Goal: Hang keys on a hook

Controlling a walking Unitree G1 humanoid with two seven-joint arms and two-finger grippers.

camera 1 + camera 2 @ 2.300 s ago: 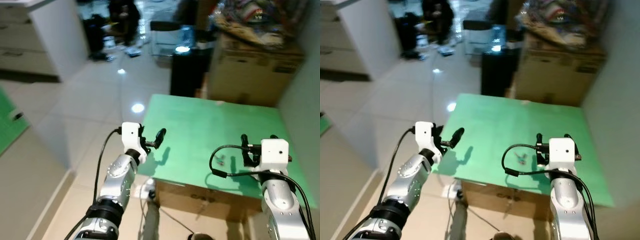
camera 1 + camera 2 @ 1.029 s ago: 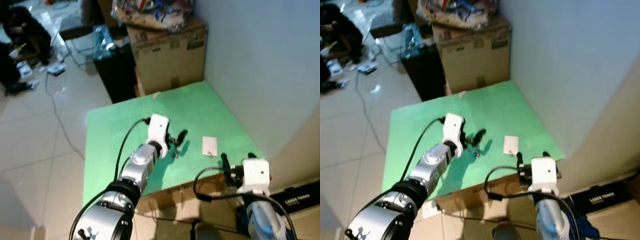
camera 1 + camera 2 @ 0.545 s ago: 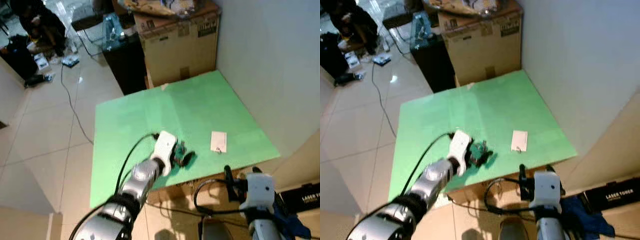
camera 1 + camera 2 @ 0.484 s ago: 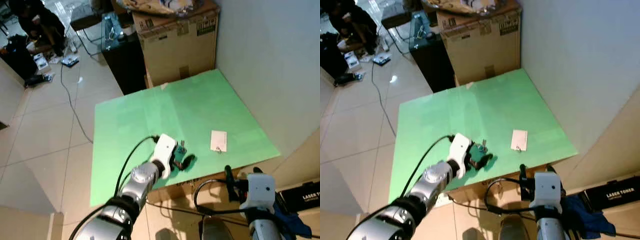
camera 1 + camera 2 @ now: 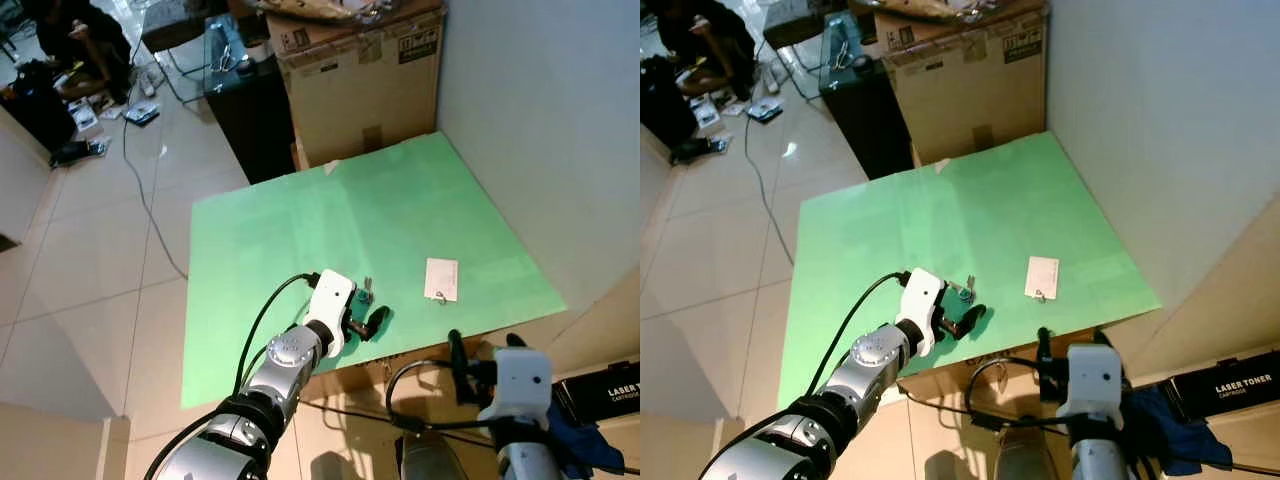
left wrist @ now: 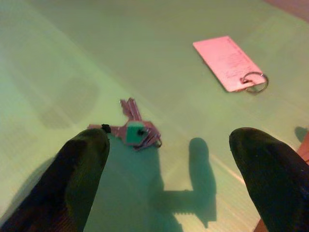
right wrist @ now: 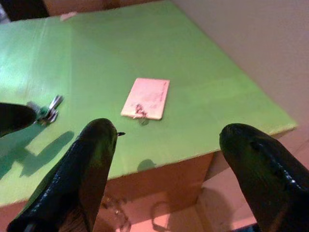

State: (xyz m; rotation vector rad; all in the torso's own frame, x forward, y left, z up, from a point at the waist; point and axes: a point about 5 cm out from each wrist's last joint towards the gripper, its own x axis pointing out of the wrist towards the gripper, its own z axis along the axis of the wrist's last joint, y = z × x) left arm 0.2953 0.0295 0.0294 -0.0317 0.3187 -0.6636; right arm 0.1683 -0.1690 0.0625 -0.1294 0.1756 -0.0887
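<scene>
Keys (image 6: 136, 130) flat on the green table top (image 5: 300, 220), near the front edge, just ahead of the left gripper (image 5: 362, 322). Left gripper released — 2 fingers spread wide, the bunch between and just beyond the tips in the left wrist view, not yet touched. Right gripper (image 5: 1065, 352) also spread, empty, held off the front edge of the table and above its surface, pointing toward the white card (image 5: 441, 278) with a small ring.

Likely faults from here:
- Low, flat bunch on a smooth top: closing too high likely to pinch air or skid the keys forward.
- Descending too far: fingertips pressed into the surface, bunch pushed away instead of captured.
- Off-centre closure: only 1 blade caught, bunch liable to swing out or drop on lifting.
- No hook identifiable in these views — location needed before carrying.

Edges and room:
- Front edge of the table near the keys; a push toward the robot could send them over onto the floor.
- White card well apart from the keys, toward the wall side; unlikely to interfere.
- Wall along the right side of the table, cardboard box (image 5: 355, 75) and dark cabinet (image 5: 250, 105) beyond the far edge; tiled floor (image 5: 90, 260) open on the left.
- Broad bare green surface behind the keys — room for a forward reach.
</scene>
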